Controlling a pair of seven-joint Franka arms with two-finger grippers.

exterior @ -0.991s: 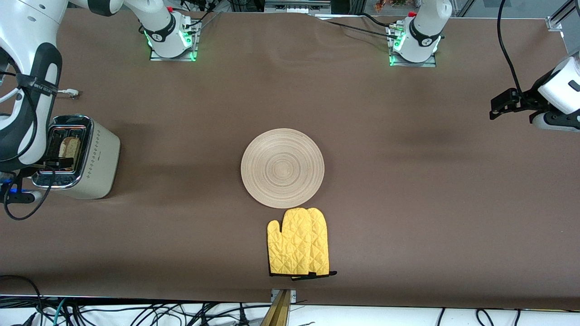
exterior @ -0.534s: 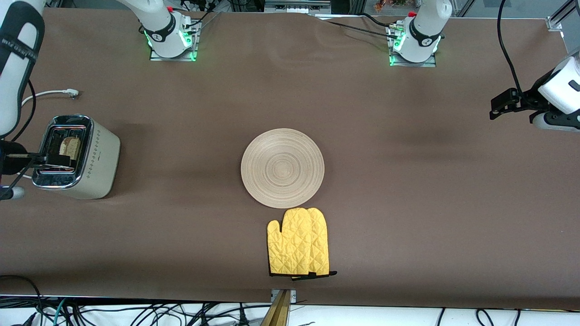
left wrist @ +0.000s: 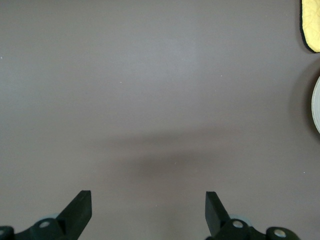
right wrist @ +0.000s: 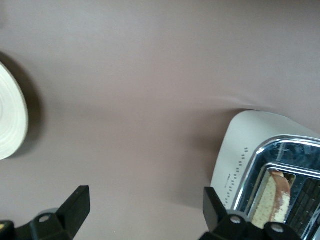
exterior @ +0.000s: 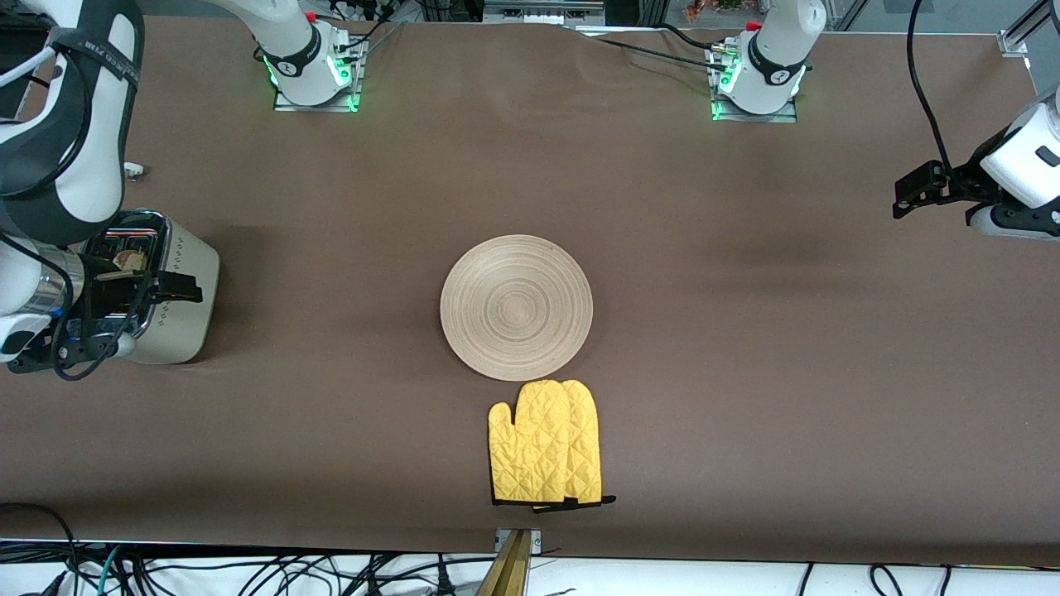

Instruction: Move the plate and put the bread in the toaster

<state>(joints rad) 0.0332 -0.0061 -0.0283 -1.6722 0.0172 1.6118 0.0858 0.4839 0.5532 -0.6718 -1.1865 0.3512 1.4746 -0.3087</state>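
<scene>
The beige wooden plate (exterior: 516, 306) lies flat at the table's middle, bare. The cream toaster (exterior: 178, 310) stands at the right arm's end of the table. The bread (exterior: 129, 260) stands in one of its slots, partly hidden by the right arm. In the right wrist view the toaster (right wrist: 250, 145), the bread (right wrist: 272, 196) and the plate's rim (right wrist: 11, 120) show. My right gripper (exterior: 170, 290) is open and empty over the toaster's plate-side edge (right wrist: 145, 195). My left gripper (exterior: 911, 197) waits open and empty over bare cloth (left wrist: 147, 196) at the left arm's end.
A yellow oven mitt (exterior: 546, 454) lies just nearer the front camera than the plate, almost touching it; its corner shows in the left wrist view (left wrist: 311, 25). The toaster's white plug (exterior: 132, 171) lies on the brown cloth near the right arm.
The right arm has swung across the toaster, and its open gripper has moved from the toaster's outer side to its plate-side edge. The bread stays in the slot. The left arm has not moved.
</scene>
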